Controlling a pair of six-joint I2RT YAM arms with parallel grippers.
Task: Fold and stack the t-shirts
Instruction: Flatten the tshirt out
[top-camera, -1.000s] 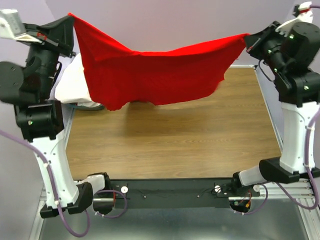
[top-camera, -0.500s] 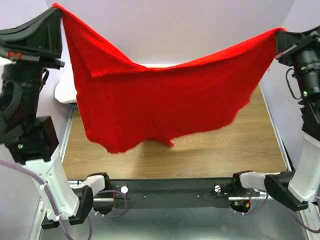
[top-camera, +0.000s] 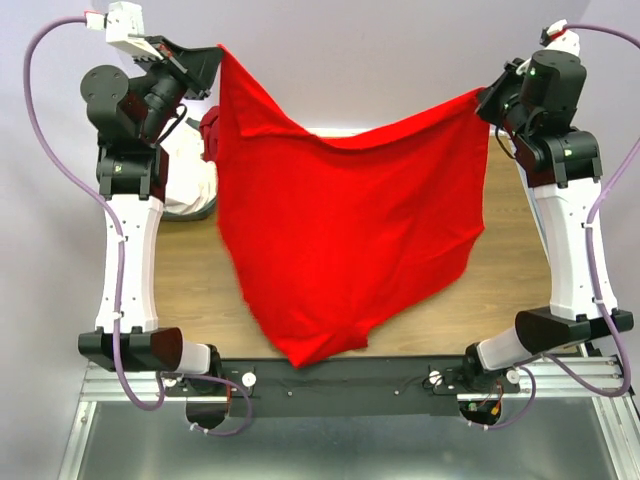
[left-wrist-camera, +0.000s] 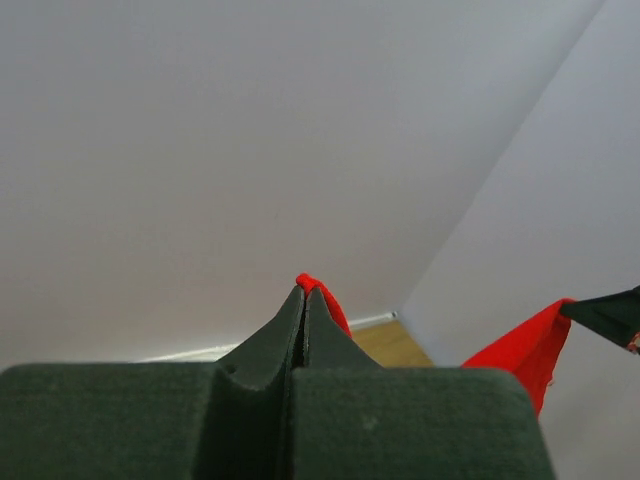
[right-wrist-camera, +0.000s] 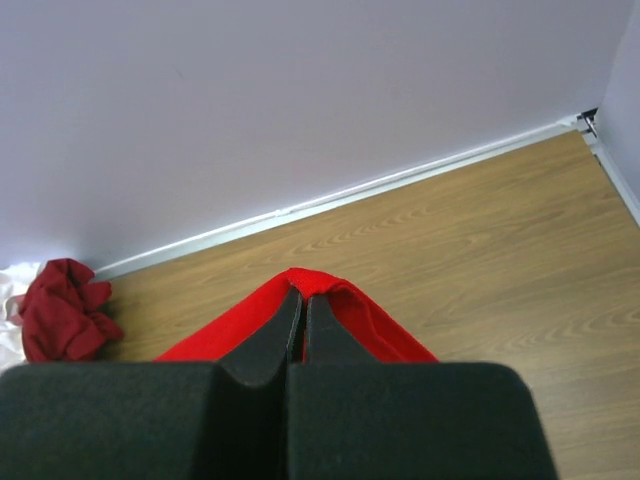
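Red shirt (top-camera: 350, 230) hangs spread between the two arms, raised over the wooden table (top-camera: 500, 290). Its top edge sags in a shallow curve between the two held corners. Lower down the cloth narrows to a blunt point over the table's near edge, just by the black rail (top-camera: 385, 385) that carries the arm bases. Whether that low point touches the wood cannot be told.

Left gripper (top-camera: 213, 52) is pinched tight on the shirt's upper left corner. In the left wrist view its jaws meet, with only a small tuft of red showing at the tips. Right gripper (top-camera: 484, 98) is likewise clamped on the upper right corner, and its wrist view shows red cloth falling away beneath the closed tips.

White shirt (top-camera: 188, 185) lies crumpled at the far left of the table, partly behind the left arm. Maroon shirt (top-camera: 210, 135) is bunched against it, just beside the red shirt's left edge.

Small marks on the wrist housings are too small to read
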